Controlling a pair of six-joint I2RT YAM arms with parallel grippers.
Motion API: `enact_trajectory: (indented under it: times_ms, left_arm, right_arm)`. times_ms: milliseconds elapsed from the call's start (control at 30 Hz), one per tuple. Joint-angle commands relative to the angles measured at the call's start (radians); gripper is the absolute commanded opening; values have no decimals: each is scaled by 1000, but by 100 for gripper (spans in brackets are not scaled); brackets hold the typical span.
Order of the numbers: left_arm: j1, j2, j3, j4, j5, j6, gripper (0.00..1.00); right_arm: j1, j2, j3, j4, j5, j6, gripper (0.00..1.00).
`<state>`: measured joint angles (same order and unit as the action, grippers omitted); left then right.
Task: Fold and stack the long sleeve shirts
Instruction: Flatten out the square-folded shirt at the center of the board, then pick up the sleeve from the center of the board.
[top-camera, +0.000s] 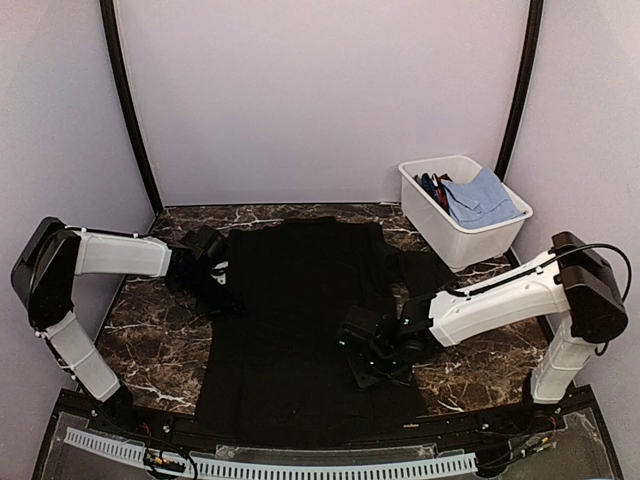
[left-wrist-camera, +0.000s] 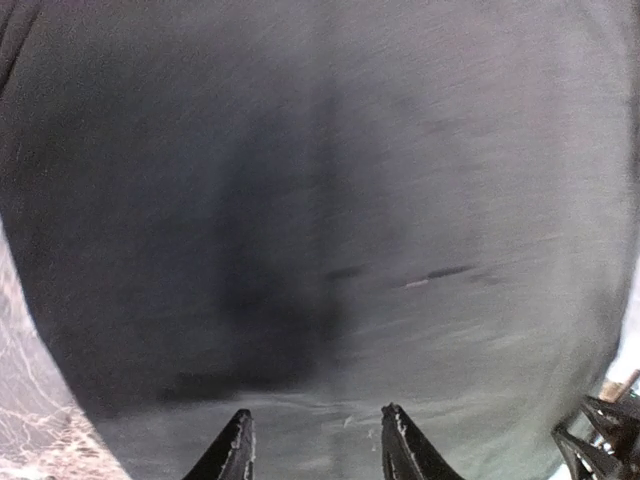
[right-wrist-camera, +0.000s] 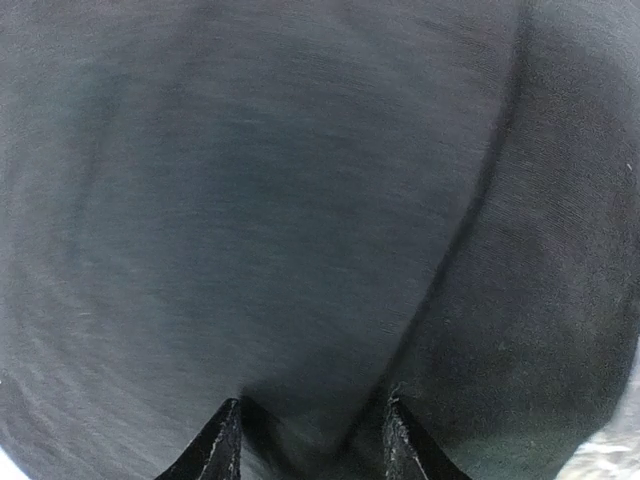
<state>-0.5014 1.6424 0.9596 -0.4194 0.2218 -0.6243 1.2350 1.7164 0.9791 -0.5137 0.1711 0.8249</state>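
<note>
So the black long sleeve shirt (top-camera: 290, 300) lies spread flat on the marble table (top-camera: 150, 340), starting just beside the white bin (top-camera: 470, 240) and running away from it toward the left arm, with its hem at the table edge on the near side of the bin. One sleeve (top-camera: 425, 268) pokes out and ends up almost touching the bin wall. The right gripper (right-wrist-camera: 310, 415) hovers low over the half of the shirt closer to the bin, fingers partway apart and holding nothing, though a fold ridge in the cloth runs right into the gap between them. The left gripper (left-wrist-camera: 315, 420) sits at the shirt edge farthest from the bin, also partway apart and empty, with plain cloth in front of it. Here's my worry: if the right one closes on that ridge it probably grabs two layers instead of one, and the fold comes out lumpy. If the two arms don't lift evenly, the whole shirt skews toward the bin or slides off the near edge. That stray sleeve could also snag on the bin or get dragged under. Black on dark marble makes the edges hard to pick out too, so a miss is easy. The bin already has a blue shirt (top-camera: 482, 197) in it.
</note>
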Motion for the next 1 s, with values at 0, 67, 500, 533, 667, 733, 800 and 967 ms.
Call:
enact_trajectory:
  times_ms: [0,67,500,533,667,733,800,967]
  left_arm:
    - [13,17,-56,-1,-51,9,42]
    - [30,21,-73,-6,-79,23,42]
    - [136,30,-5,-53,-125,102,43]
    - [135,28,3,-54,-120,104,43]
    - [119,-5,57,-80,-106,116,43]
    - [104,-21,96,-99,-104,120,44]
    - [85,-37,130,-112,-100,120,45]
    - [28,-68,201,-123,-75,95,46]
  right_arm:
    - [43,54,39,54,-79,13,45]
    - [58,71,62,71,-106,11,45]
    - [-52,-108,73,-3,-10,-23,46]
    - [-91,-143,52,-6,6,-31,46]
    - [-291,-254,-11,5,74,-107,48]
    - [-397,-278,-27,31,85,-171,48]
    - [-496,-271,-24,57,89,-227,48]
    - [-673,-206,13,125,54,-324,47]
